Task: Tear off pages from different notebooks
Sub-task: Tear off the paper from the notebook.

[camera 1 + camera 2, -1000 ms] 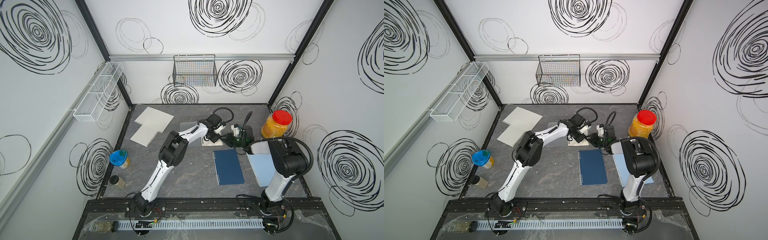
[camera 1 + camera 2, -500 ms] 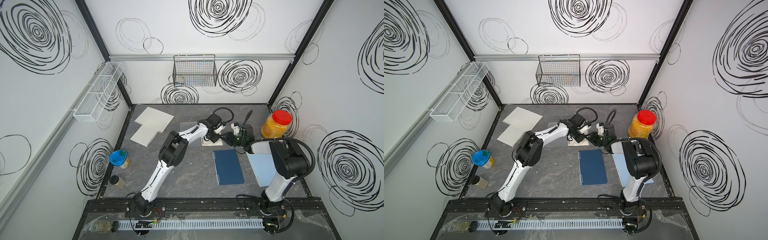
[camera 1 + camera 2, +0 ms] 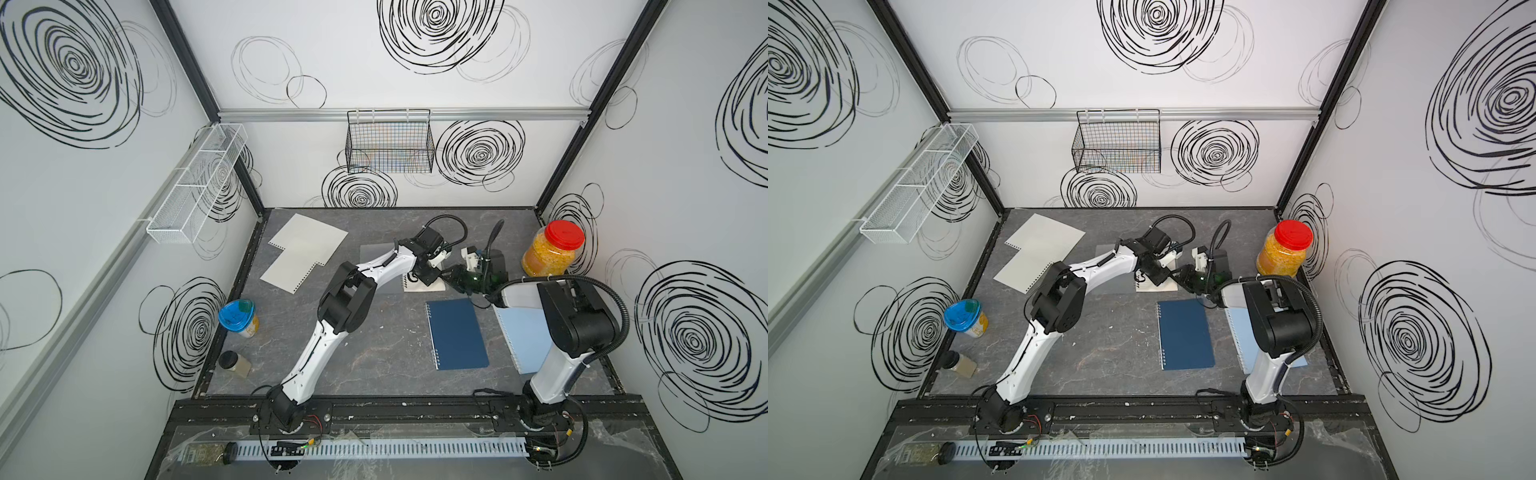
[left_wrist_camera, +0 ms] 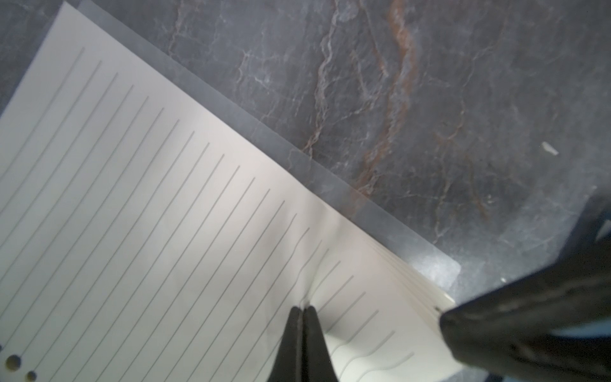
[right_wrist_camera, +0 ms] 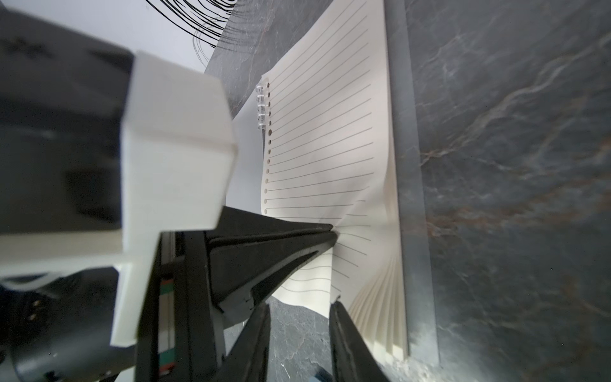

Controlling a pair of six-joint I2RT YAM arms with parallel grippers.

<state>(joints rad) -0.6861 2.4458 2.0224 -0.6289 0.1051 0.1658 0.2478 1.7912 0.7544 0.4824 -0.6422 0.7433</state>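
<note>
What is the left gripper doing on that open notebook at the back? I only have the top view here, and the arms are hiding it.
Observer: In the left wrist view the left gripper is shut, pinching up a ridge of the top page.
Operator: And the right one?
Observer: The right gripper stands open, holding nothing. One of its fingers touches the edge of the fanned pages underneath.
Operator: Is that sheet off the spiral?
Observer: Not wholly. In the right wrist view, spiral rings show at the far holes, while the nearer holes show none.
</note>
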